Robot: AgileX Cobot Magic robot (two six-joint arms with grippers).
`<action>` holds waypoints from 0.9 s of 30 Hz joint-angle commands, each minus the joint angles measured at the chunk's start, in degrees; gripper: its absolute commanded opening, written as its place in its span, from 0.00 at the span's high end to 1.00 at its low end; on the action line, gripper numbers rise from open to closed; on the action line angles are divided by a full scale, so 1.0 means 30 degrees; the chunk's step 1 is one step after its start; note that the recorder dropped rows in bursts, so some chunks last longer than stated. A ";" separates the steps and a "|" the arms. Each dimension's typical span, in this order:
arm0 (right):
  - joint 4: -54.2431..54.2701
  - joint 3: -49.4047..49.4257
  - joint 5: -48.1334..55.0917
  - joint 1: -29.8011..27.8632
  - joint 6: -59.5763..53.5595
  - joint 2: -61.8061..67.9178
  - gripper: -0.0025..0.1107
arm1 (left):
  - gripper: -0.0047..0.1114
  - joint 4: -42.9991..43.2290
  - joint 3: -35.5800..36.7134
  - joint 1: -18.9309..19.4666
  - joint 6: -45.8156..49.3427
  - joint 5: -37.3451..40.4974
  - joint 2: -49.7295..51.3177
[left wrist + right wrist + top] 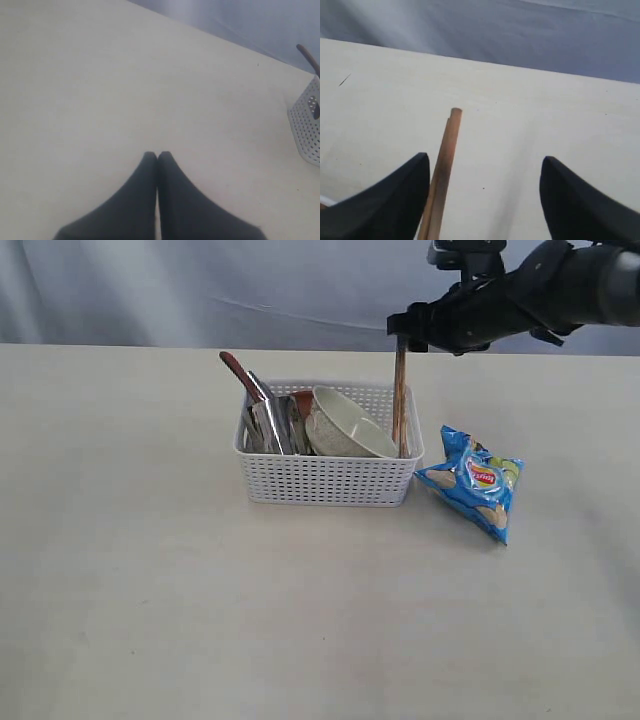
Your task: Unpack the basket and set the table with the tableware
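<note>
Table [200,620]: bare pale top in front; the other things sit farther back.
Bag [475,483]: blue, lying on the table just right of the basket.
Basket [325,480]: white, mid-table, upright.
Bowl [345,425]: cream, tilted on its side in the basket.
Plate [303,400]: reddish-brown, on edge behind the bowl.
Cutlery [270,425]: steel, leaning at the basket's left end.
Spoon [240,375]: dark, sticking out above the left end.
Chopsticks [400,400]: upright in the right end.
Right gripper [485,159]: jaws wide apart around the chopsticks' top, not clamped.
Left gripper [157,155]: jaws together, empty, over bare table.
</note>
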 commanded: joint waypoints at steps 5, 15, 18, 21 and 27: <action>-0.0053 -0.0042 0.0515 -0.0117 0.0195 0.0561 0.45 | 0.96 -0.0063 0.0118 0.0034 -0.0035 -0.0100 -0.0041; -0.0053 -0.0042 0.0742 -0.0117 0.0227 -0.0095 0.45 | 0.96 -0.0063 0.0118 0.0034 -0.0035 -0.0100 -0.0041; -0.0053 -0.0042 0.1268 -0.0117 0.0227 -0.0657 0.45 | 0.96 -0.0063 0.0118 0.0034 -0.0035 -0.0100 -0.0041; -0.1054 0.0343 0.1330 -0.0117 0.0636 -0.0657 0.45 | 0.96 -0.0063 0.0118 0.0034 -0.0035 -0.0100 -0.0041; -0.1137 0.1406 -0.0306 -0.0241 0.0843 -0.0657 0.45 | 0.96 -0.0063 0.0118 0.0034 -0.0035 -0.0100 -0.0041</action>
